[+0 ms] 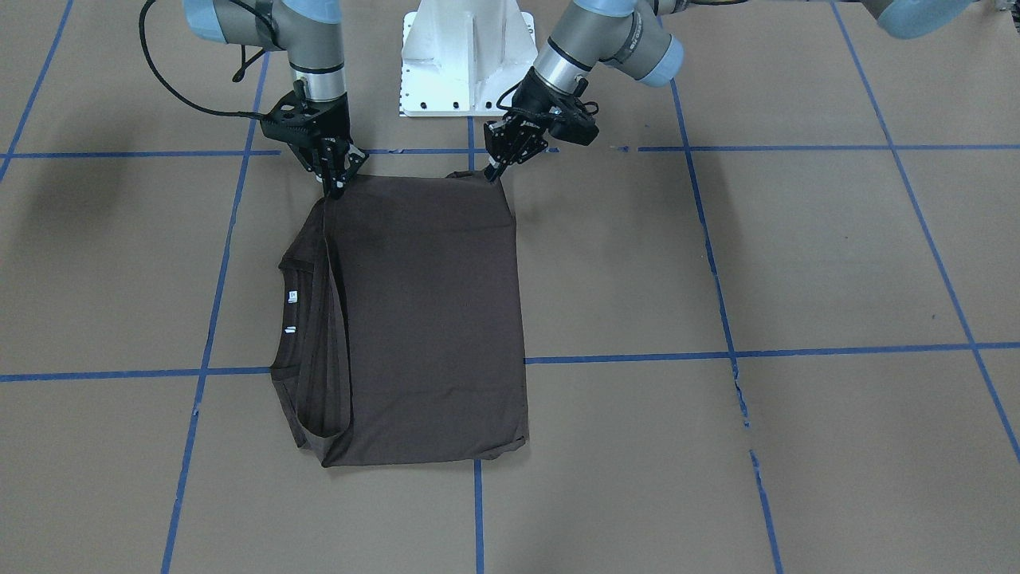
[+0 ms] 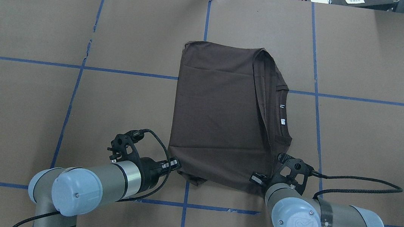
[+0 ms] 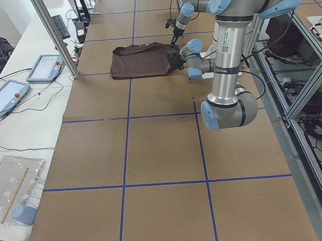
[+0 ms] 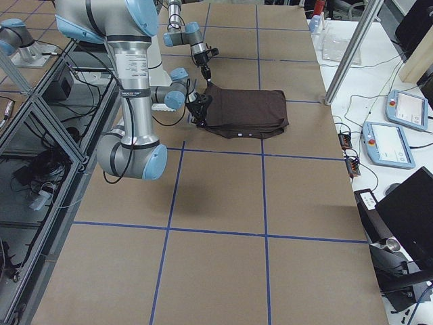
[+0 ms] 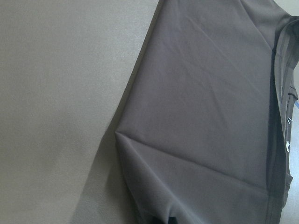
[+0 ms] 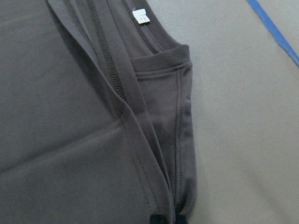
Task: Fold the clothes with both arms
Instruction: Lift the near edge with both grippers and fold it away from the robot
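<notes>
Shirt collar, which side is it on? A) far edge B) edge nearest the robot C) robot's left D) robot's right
D: in the overhead view the collar and its white tags lie along the right edge of the shirt, on the right arm's side.

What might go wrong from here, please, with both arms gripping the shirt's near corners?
1. The right arm and left arm each pinch only a tip of the T-shirt at a near corner; a layer may slip from the jaws, skewing the fold.
2. The folded edge beside the collar lies slanted and bunched; lifting could pull it further askew.
</notes>
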